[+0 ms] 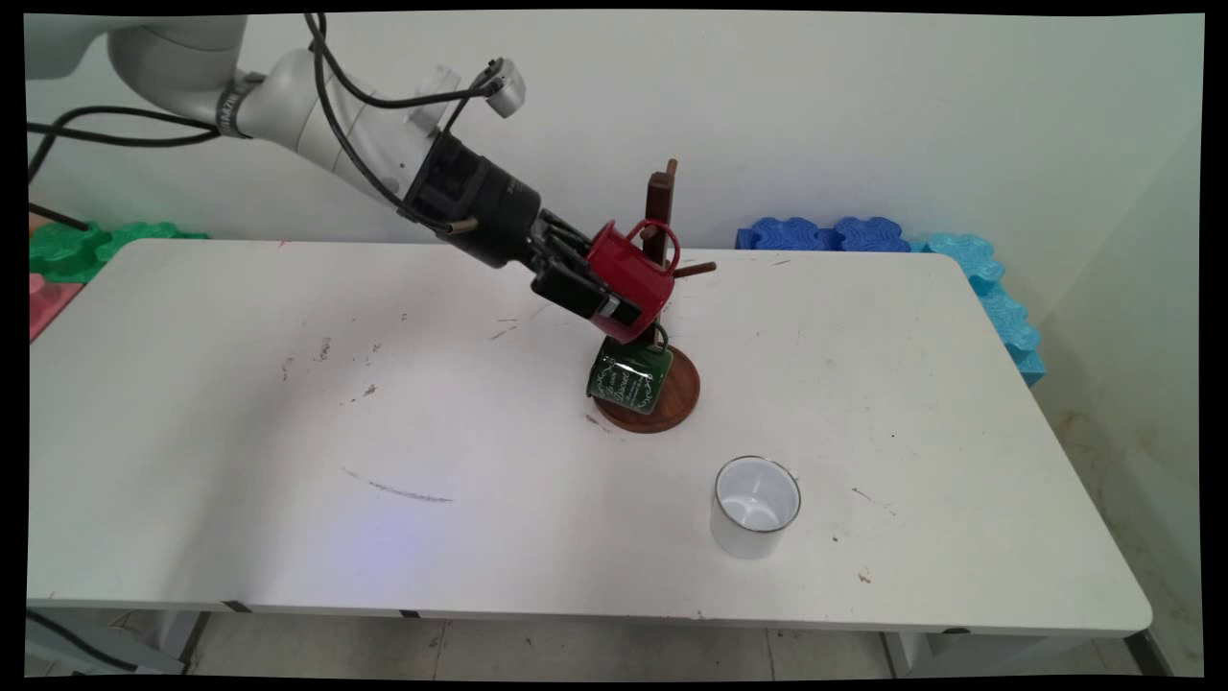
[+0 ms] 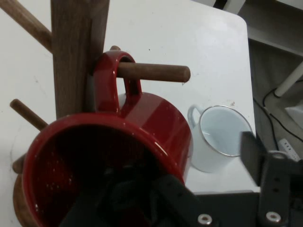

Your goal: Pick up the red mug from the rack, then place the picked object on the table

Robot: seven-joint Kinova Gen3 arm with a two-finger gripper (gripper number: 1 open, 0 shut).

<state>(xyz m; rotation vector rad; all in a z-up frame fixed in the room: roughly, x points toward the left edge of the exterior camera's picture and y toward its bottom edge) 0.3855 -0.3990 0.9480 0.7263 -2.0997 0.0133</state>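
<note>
My gripper [image 1: 602, 284] reaches from the upper left to a red mug [image 1: 635, 274] at the wooden mug tree [image 1: 660, 206]. In the hand view the red mug [image 2: 142, 127] faces me mouth first, and its handle [image 2: 110, 78] is threaded over a peg [image 2: 154, 72] of the tree's post [image 2: 73, 52]. My gripper [image 2: 180, 172] straddles the mug's rim. One finger sits inside the mug. The other finger [image 2: 253, 158] is outside the mug, and the jaws are closing. A green mug [image 1: 628, 377] hangs lower on the tree, over its round base [image 1: 676, 398].
A white mug [image 1: 755, 506] stands upright on the table [image 1: 288, 432], in front of and to the right of the tree; the hand view shows this white mug [image 2: 220, 137] beyond the red one. Blue foam blocks [image 1: 830, 233] lie at the back right, green ones [image 1: 77, 245] at the back left.
</note>
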